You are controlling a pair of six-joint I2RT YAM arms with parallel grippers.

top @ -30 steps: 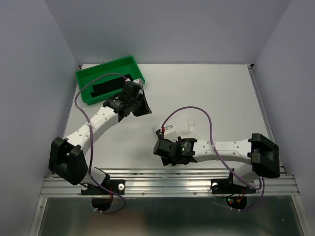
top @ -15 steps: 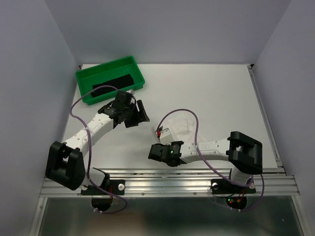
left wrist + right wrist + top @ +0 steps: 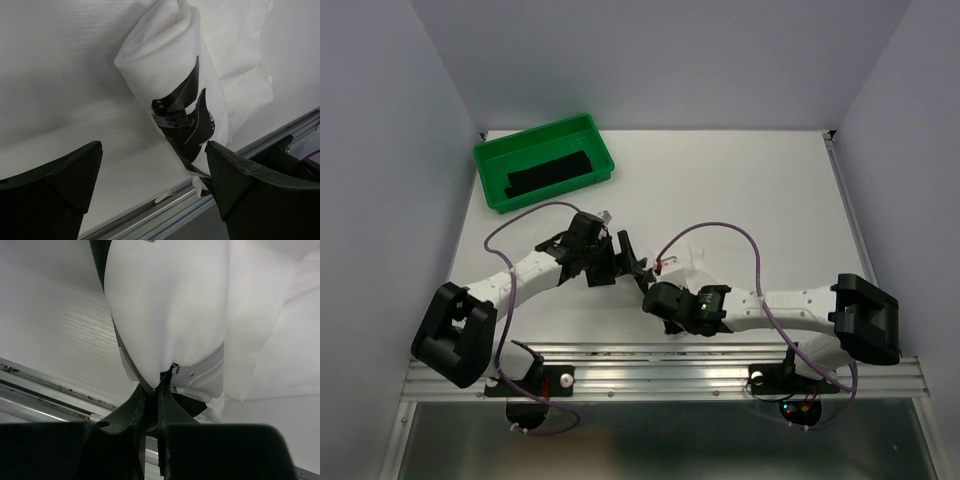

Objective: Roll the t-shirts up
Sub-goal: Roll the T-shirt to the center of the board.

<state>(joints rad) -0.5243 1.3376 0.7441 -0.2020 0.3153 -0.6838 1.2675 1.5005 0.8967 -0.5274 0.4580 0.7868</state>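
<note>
The white t-shirt lies as a loose roll near the table's front edge, with black printed marks on it; from above it is a pale heap. My right gripper is shut on the roll's near end; in the top view it sits just left of the heap. My left gripper stands open just short of the roll, touching nothing; from above it is beside the right one. The black t-shirt lies in the green tray.
The green tray stands at the table's far left corner. A metal rail runs along the near edge, right in front of the roll. Purple cables loop over both arms. White walls close in the table on three sides.
My left gripper has opened and swung from the tray's edge down to the white t-shirt. The right gripper has shut on the roll's end and shifted slightly.
</note>
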